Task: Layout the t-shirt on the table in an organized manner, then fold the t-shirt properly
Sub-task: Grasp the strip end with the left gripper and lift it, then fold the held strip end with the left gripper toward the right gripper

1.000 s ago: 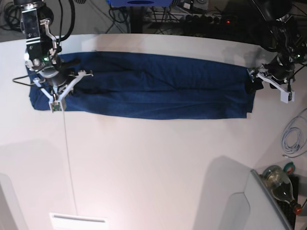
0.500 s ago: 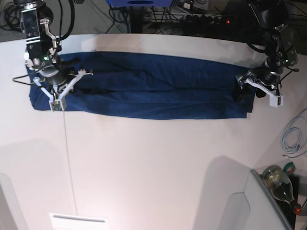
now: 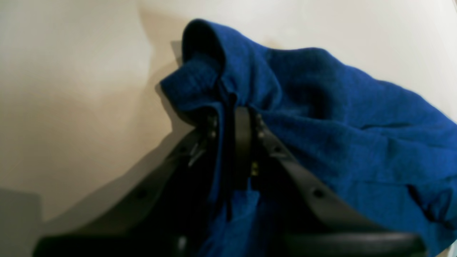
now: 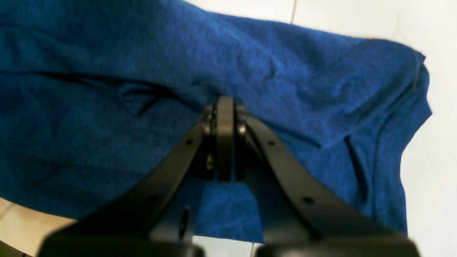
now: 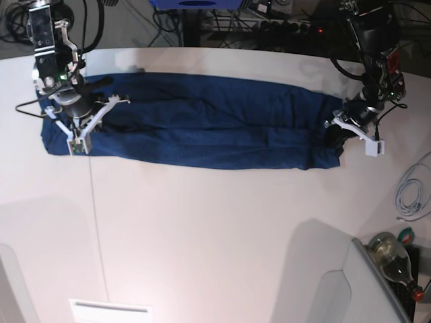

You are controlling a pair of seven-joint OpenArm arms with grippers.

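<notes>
The dark blue t-shirt (image 5: pixel 202 121) lies as a long folded band across the far part of the white table (image 5: pixel 215 235). My left gripper (image 5: pixel 337 134) sits at the band's right end, and the left wrist view shows this gripper (image 3: pixel 234 114) shut on a bunched ridge of the t-shirt (image 3: pixel 339 125). My right gripper (image 5: pixel 81 118) is over the band's left end. In the right wrist view, creases in the t-shirt (image 4: pixel 107 142) run out from the tips of that gripper (image 4: pixel 225 103), which is shut above the cloth.
A thin seam line (image 5: pixel 97 229) crosses the table. At the near right stand a grey panel (image 5: pixel 350 289) and a bottle (image 5: pixel 394 259), with a coiled white cable (image 5: pixel 411 192) beyond. A white plate (image 5: pixel 111 311) lies at the near edge. Dark cables run behind the table.
My left gripper has closed on the t-shirt's right end and moved inward to the left, dragging that end with it. The right arm has barely moved.
</notes>
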